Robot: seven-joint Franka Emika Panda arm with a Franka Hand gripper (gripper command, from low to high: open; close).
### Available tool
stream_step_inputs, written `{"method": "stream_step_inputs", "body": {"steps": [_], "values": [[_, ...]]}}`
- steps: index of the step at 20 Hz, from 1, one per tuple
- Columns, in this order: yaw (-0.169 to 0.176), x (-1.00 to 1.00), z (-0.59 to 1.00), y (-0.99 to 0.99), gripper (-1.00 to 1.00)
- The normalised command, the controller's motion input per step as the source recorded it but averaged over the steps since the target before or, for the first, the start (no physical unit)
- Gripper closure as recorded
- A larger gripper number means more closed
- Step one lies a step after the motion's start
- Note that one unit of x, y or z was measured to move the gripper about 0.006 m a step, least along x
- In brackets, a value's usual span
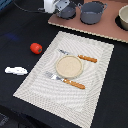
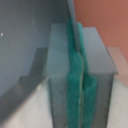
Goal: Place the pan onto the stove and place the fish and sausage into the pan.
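Pan sits on the stove at the desk's far edge; our gripper seems pressed shut there, perhaps on its handle, we cannot tell.

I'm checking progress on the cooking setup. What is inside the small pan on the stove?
The gripper covers part of the pan, so only part of its inside shows. The fish and sausage lie off the stove.

place: we'd say mock kitchen | clues: toy stove with pot, placemat with plate on dark counter
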Motion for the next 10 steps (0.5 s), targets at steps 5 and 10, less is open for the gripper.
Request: {"method": "stream_step_inputs", "body": {"steps": [5,10], "values": [[0.000,0.20,0.13,0.07,-1.00],[0.000,0.14,0.29,0.03,-1.00]]}}
